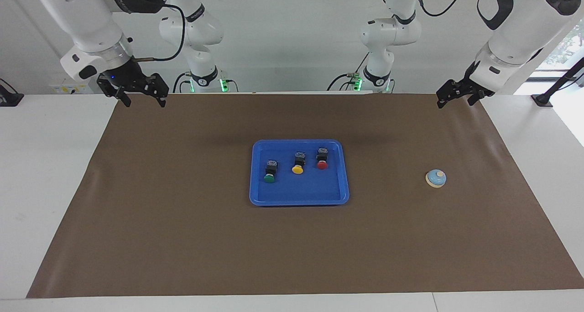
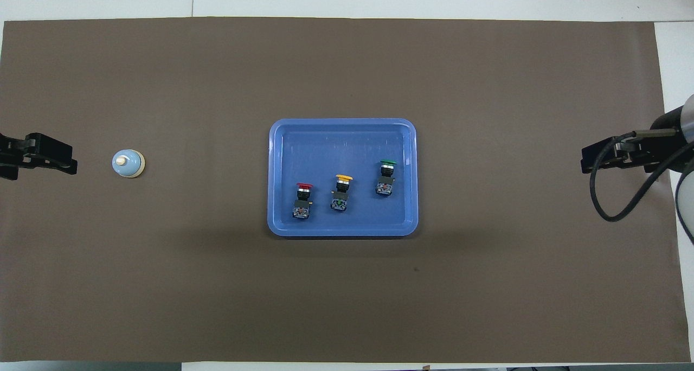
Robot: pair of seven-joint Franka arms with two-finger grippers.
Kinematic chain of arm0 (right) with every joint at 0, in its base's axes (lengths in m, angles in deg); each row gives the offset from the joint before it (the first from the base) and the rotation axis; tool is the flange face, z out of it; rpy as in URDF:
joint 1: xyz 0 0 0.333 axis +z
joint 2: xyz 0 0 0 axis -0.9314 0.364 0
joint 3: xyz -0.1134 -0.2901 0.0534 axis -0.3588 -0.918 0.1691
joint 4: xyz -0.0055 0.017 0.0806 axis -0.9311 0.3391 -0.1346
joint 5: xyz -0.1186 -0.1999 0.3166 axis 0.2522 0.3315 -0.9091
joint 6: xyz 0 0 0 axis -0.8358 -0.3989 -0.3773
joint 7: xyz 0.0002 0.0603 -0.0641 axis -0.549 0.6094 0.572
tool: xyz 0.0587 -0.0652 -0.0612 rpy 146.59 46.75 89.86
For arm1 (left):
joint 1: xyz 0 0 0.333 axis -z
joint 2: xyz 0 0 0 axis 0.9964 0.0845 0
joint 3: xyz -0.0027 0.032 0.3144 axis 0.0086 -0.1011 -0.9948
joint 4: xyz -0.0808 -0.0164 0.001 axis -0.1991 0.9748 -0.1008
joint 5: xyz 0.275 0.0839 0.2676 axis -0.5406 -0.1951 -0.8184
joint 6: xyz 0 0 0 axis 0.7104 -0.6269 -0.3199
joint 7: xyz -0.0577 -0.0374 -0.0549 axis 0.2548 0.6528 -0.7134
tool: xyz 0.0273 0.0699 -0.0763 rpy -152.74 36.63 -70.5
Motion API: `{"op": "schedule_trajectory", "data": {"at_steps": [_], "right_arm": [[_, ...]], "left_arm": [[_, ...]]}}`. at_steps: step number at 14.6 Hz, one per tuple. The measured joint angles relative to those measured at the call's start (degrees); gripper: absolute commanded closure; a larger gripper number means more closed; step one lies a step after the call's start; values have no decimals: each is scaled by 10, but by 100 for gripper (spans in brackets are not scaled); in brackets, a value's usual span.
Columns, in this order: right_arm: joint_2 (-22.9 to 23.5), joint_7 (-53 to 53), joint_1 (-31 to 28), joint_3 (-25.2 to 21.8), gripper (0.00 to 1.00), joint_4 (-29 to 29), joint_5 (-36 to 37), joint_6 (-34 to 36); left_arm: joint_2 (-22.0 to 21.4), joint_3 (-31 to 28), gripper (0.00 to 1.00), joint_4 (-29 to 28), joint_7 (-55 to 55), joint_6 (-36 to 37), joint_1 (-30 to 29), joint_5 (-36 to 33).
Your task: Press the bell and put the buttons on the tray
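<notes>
The blue tray lies in the middle of the brown mat, and it also shows in the overhead view. Three buttons lie in it in a row: green toward the right arm's end, yellow in the middle, red toward the left arm's end. The light-blue bell stands on the mat toward the left arm's end. My left gripper hangs open and empty over the mat's edge near the bell. My right gripper hangs open and empty over the mat's other end.
The brown mat covers most of the white table. A black cable loops from the right arm's wrist. Both arms wait raised at opposite ends of the table.
</notes>
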Motion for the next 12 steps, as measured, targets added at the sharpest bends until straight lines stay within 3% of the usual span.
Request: {"op": "schedule_trajectory", "data": {"at_steps": [8,12], "right_arm": [[2,0,-1,5,0,-55,-3,71],[3,-1,-11,5,0,-56,-4,71]], "left_arm": [[3,-2,100,-17,23,-17,-11,0],[9,-2,100,-73,34,-100,-15,0]]}}
